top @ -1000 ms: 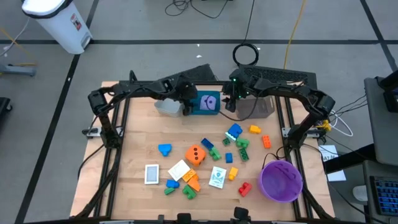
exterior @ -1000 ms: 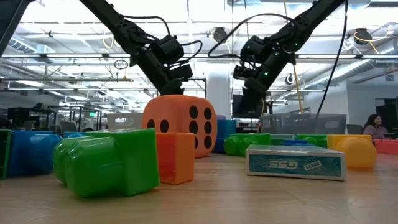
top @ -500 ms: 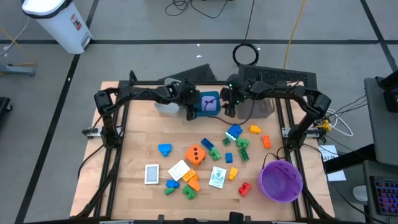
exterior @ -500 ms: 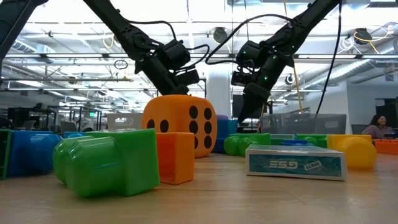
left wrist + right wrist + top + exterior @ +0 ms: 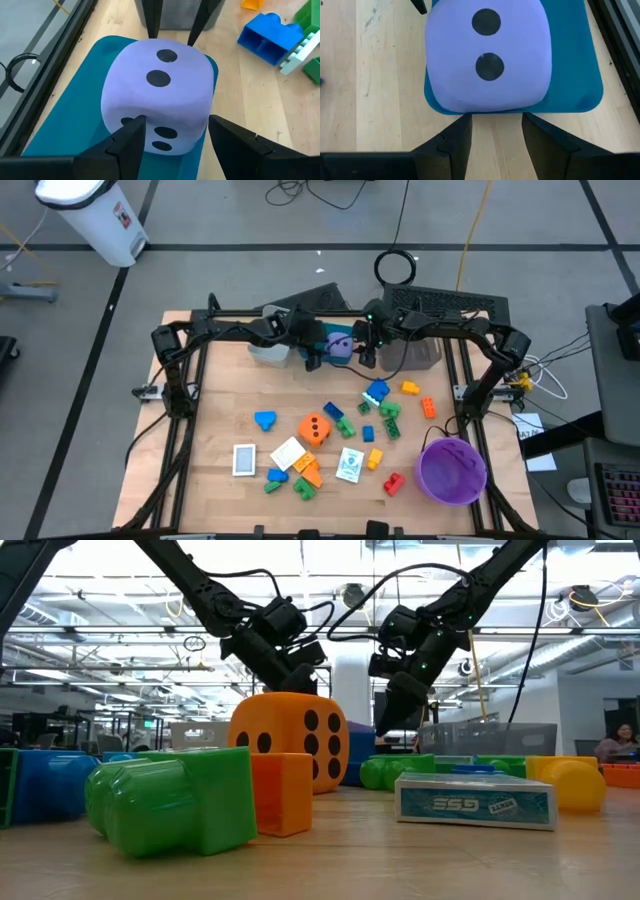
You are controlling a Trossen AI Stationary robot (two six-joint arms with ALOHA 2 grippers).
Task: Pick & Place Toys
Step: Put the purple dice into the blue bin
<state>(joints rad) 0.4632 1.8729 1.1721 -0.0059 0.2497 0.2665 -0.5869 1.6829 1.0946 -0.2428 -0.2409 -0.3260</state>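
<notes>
Purple die (image 5: 340,345) at table's 12 o'clock on teal tray (image 5: 60,130), already in view 1 s ago as both grippers closed in: left gripper (image 5: 170,132) half-open astride it, right gripper (image 5: 495,130) half-open, empty, alongside; pick looks imminent.

A rounded purple foam die (image 5: 489,55), two black dots on its upper face, sits on a flat teal plastic tray (image 5: 575,75) on the pale wooden tabletop (image 5: 375,85). The right gripper (image 5: 496,131) has its two dark fingers (image 5: 455,137) parted, just short of the tray's edge.
</notes>
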